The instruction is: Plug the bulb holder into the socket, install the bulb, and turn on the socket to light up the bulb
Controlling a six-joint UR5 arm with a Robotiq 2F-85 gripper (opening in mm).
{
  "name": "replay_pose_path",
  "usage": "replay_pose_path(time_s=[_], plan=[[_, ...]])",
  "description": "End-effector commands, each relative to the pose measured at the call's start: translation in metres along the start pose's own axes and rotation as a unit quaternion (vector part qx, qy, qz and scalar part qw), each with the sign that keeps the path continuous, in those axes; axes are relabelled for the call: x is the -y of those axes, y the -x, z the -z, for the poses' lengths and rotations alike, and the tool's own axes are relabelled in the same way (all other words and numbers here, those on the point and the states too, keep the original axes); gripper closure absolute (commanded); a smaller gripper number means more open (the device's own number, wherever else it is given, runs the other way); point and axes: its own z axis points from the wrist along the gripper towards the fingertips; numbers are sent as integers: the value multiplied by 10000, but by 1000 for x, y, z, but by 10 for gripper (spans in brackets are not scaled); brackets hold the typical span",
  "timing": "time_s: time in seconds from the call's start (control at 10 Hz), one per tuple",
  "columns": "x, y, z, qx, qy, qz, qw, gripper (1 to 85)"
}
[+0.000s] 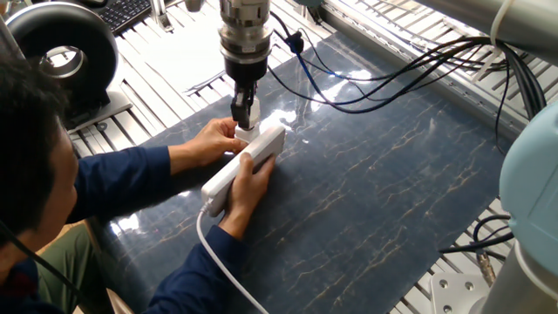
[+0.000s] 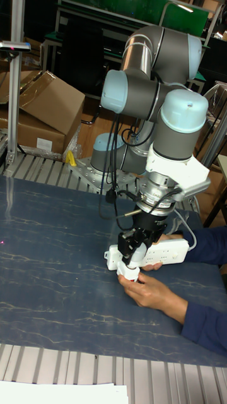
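Observation:
The socket is a long white strip above the dark mat, held in one of a person's hands; in the tall fixed view the socket shows its outlets. My gripper points straight down at the strip's far end. It is shut on the white bulb. In the tall view the bulb holder is just below my gripper's fingers, right beside the strip's end and held in the person's other hand.
The person sits at the left with both forearms over the mat. The strip's white cable trails toward the front. Black and blue cables hang across the back. A round black device stands at the far left.

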Motion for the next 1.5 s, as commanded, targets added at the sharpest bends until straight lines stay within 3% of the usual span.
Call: replay_pose_path(time_s=[0.0, 0.2, 0.5, 0.6, 0.8, 1.1, 1.2, 1.4], plan=[[-6, 0, 3, -33, 307, -802, 9963, 847], [-1, 1, 6, -43, 463, -1248, 9911, 847], [1, 4, 4, -36, 442, -1983, 9791, 847], [1, 4, 3, -56, 419, -2284, 9726, 847], [1, 5, 1, -81, 419, -3081, 9504, 847], [6, 1, -1, -195, 369, -3781, 9248, 847], [6, 3, -2, -187, 386, -3914, 9192, 847], [10, 2, -3, -193, 331, -3996, 9159, 847]])
